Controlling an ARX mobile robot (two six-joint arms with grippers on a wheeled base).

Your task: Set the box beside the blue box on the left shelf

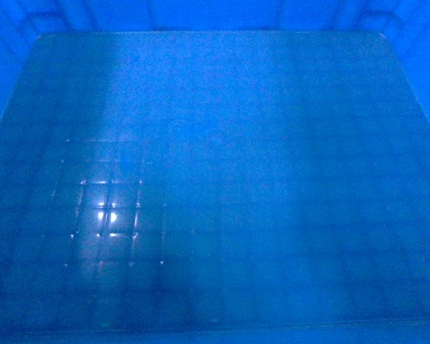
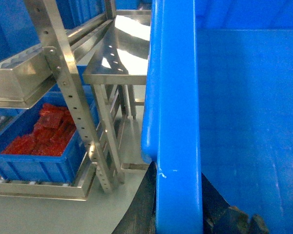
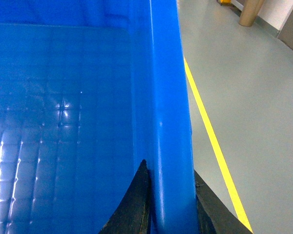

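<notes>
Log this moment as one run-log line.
phase: carrying | box: empty | left claw: shut on box rim | right claw: shut on opposite rim | steel shelf: left of box, not yet reached

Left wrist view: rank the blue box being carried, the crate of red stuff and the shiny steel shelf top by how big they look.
1. The box, largest, though it's nearest the camera.
2. The crate of red items, though it's partly cut off.
3. The steel shelf top, smallest.
</notes>
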